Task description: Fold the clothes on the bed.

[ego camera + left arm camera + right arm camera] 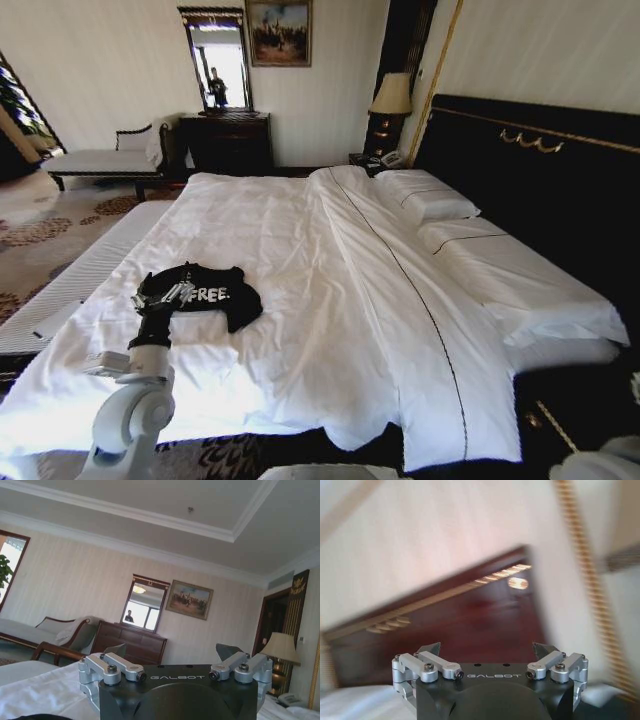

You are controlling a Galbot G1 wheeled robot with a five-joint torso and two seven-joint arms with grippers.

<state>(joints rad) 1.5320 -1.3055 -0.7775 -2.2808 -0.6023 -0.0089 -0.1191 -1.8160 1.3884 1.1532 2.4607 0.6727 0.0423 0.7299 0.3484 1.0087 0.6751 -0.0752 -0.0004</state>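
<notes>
Head view high, angled down over bed (pixel 330 300); wrist views low, facing walls; mirror (pixel 218 60) shared.

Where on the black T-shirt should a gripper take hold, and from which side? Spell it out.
Probably the free hem edge of the black T-shirt, nearest the bed's centre, coming from above. It lies crumpled but low on the duvet, so a pinch on a raised edge suits. The left gripper is at its other end, fingers spread.

Black T-shirt (pixel 205 294), white "FREE" lettering; white bed (pixel 330 300), black gold-trimmed headboard (pixel 540 170).
</notes>
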